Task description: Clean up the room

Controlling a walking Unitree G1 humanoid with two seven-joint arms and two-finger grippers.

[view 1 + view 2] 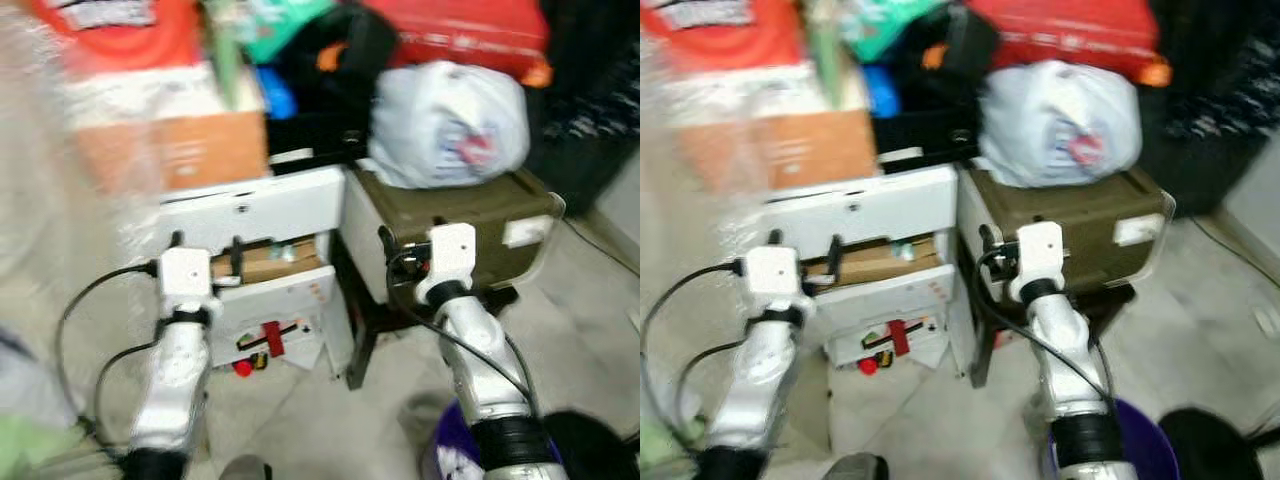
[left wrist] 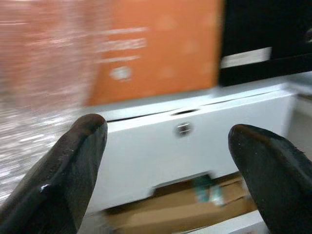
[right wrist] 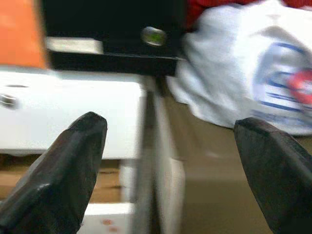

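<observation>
Left eye view, blurred, showed both arms raised toward a cluttered stack, with no single item yet picked out for tidying. The left gripper [image 1: 207, 242], fingers spread wide and empty, pointed at the white cabinet [image 1: 255, 210], whose open shelf held a flat brown cardboard piece [image 1: 268, 262] lying crosswise just ahead of the fingertips. The right gripper [image 3: 175, 170], also wide and empty, faced the olive box [image 1: 470, 215] topped by a white plastic bag [image 1: 448, 122]. The left arm seemed nearer the cardboard. An orange box [image 1: 185, 148] sat above the cabinet, and red bits [image 1: 262, 345] lay on the floor below.
</observation>
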